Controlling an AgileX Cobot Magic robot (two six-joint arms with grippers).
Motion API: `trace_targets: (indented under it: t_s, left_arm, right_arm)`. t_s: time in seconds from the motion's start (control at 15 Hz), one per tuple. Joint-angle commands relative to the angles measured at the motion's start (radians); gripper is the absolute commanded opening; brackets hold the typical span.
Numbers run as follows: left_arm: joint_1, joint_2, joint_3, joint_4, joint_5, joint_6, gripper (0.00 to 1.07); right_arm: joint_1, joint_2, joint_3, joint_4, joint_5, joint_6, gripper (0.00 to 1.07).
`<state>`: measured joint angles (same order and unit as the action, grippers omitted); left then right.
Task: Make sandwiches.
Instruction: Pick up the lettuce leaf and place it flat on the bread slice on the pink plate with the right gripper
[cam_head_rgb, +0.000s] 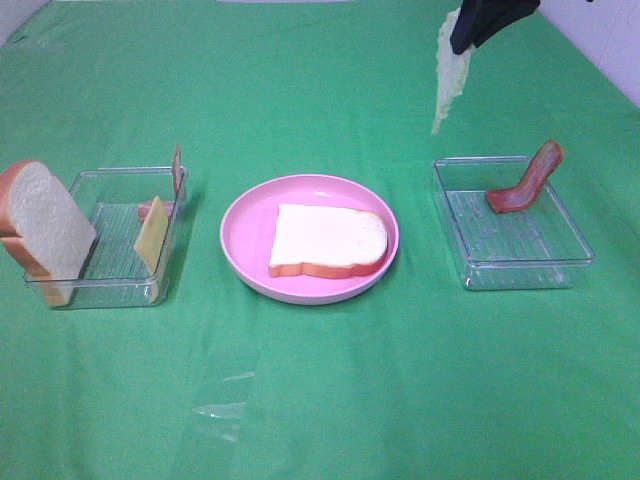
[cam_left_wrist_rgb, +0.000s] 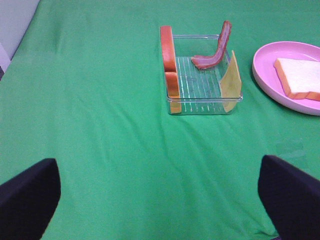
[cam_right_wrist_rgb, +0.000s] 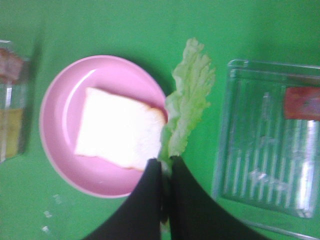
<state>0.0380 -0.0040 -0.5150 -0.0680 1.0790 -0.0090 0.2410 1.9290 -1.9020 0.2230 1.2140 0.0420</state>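
A pink plate (cam_head_rgb: 243, 262) in the middle of the green cloth holds one white bread slice (cam_head_rgb: 327, 241) with an orange-brown crust. My right gripper (cam_head_rgb: 470, 40) is shut on a pale green lettuce leaf (cam_head_rgb: 448, 72) and holds it hanging high above the right clear tray (cam_head_rgb: 580, 255); the wrist view shows the leaf (cam_right_wrist_rgb: 187, 107) pinched between the fingers (cam_right_wrist_rgb: 150, 200), above the gap between the plate (cam_right_wrist_rgb: 60, 100) and the tray. My left gripper (cam_left_wrist_rgb: 160, 200) is open and empty, high over bare cloth short of the left tray (cam_left_wrist_rgb: 205, 106).
The left tray (cam_head_rgb: 110, 290) holds a bread slice (cam_head_rgb: 45, 225), a yellow cheese slice (cam_head_rgb: 150, 240) and a bacon strip (cam_head_rgb: 155, 208). The right tray holds one bacon strip (cam_head_rgb: 527, 180). A wall edge shows at the far right.
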Motion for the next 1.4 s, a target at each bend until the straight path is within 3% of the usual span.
trace_targets:
  t_s: [0.07, 0.4, 0.53, 0.6, 0.67, 1.0, 1.13, 1.4]
  left_arm:
    - [-0.002, -0.016, 0.0, 0.0, -0.005, 0.001, 1.02]
    - [-0.002, -0.016, 0.0, 0.0, -0.005, 0.001, 1.02]
    - [-0.002, -0.016, 0.0, 0.0, -0.005, 0.001, 1.02]
    - [-0.002, -0.016, 0.0, 0.0, -0.005, 0.001, 1.02]
    - [-0.002, -0.016, 0.0, 0.0, -0.005, 0.001, 1.02]
    - [-0.002, -0.016, 0.0, 0.001, -0.005, 0.001, 1.02]
    - [-0.002, -0.016, 0.0, 0.001, -0.005, 0.001, 1.02]
    - [-0.002, -0.016, 0.0, 0.001, -0.005, 0.001, 1.02]
  right_arm:
    - [0.001, -0.027, 0.08, 0.16, -0.005, -0.101, 0.0]
    - [0.001, -0.004, 0.251, 0.605, -0.154, -0.431, 0.0]
    - [0.003, 0.064, 0.253, 0.771, -0.149, -0.499, 0.0]
    - [0.003, 0.064, 0.253, 0.771, -0.149, -0.499, 0.0]
    - [0.041, 0.156, 0.253, 0.859, -0.143, -0.559, 0.0]
    - [0.076, 0.261, 0.251, 0.854, -0.178, -0.574, 0.0]
    - [0.076, 0.282, 0.251, 0.764, -0.224, -0.573, 0.0]
    - [0.076, 0.282, 0.251, 0.709, -0.234, -0.571, 0.0]
